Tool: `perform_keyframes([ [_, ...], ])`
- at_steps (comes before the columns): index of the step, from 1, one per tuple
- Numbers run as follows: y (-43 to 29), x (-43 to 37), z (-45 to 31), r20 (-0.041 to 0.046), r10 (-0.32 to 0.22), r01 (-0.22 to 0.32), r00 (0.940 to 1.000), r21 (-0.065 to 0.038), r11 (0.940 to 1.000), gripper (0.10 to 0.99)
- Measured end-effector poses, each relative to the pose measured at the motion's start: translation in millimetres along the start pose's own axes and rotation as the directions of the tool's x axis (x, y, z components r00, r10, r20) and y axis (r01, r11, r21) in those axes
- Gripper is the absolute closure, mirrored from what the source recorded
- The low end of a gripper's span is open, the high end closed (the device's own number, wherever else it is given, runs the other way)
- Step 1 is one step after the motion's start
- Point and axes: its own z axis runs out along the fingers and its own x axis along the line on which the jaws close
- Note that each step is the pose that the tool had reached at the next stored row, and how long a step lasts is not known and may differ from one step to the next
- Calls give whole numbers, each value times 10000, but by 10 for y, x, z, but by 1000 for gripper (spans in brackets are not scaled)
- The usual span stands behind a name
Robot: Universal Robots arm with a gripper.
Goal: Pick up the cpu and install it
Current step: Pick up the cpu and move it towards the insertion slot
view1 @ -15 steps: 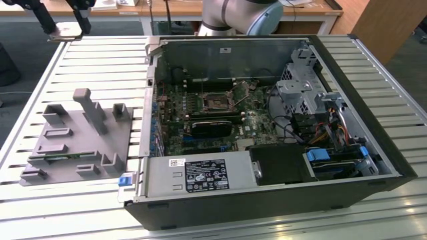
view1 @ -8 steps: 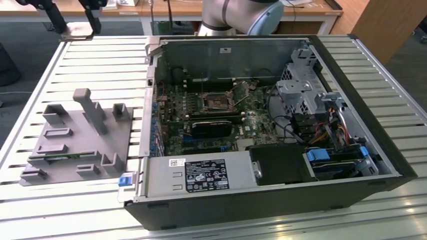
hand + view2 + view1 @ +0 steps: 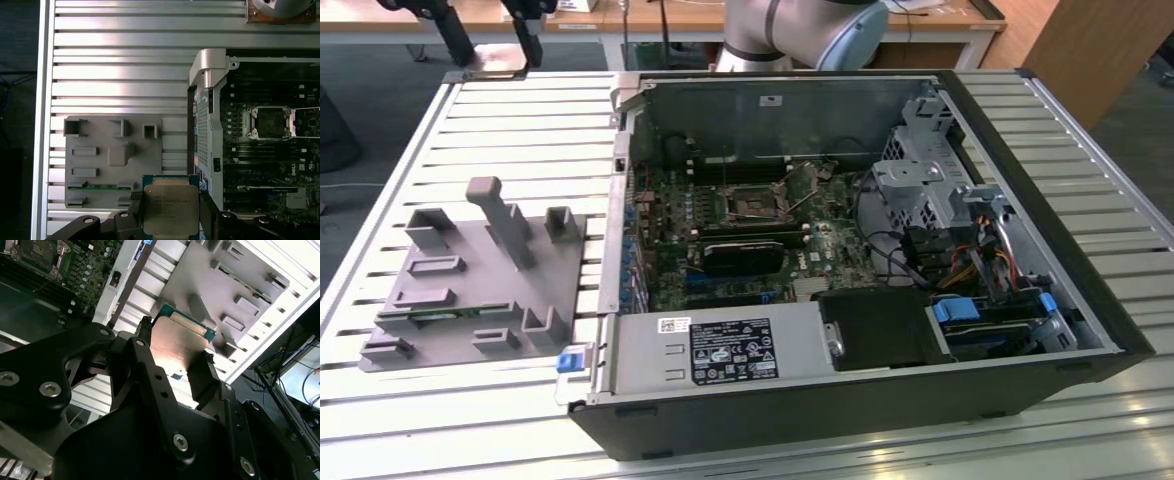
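The cpu (image 3: pixel 170 207), a flat square chip with a silver-grey metal top and a thin green rim, is clamped between my gripper's (image 3: pixel 171 216) two black fingers. It also appears in the second wrist view as the cpu (image 3: pixel 184 334), held by its opposite edges in the gripper (image 3: pixel 175 349). It hangs in the air above the slatted table, between the grey fixture tray (image 3: pixel 112 160) and the open computer case (image 3: pixel 854 260). The motherboard's empty cpu socket (image 3: pixel 270 122) lies inside the case with its metal frame lifted; it shows too as the socket (image 3: pixel 754 205) in the exterior view.
A green memory stick (image 3: pixel 100 187) lies in a slot of the grey tray (image 3: pixel 467 290), which has raised posts. Case walls, a drive cage (image 3: pixel 927 185), cables and a power supply (image 3: pixel 720 350) surround the motherboard. The arm's base (image 3: pixel 787 35) stands behind the case.
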Motion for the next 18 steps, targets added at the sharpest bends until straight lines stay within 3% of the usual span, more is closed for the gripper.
perform_keyframes([
  [18,13,-324,-3,0,0,0,10000,-1,10000,549],
])
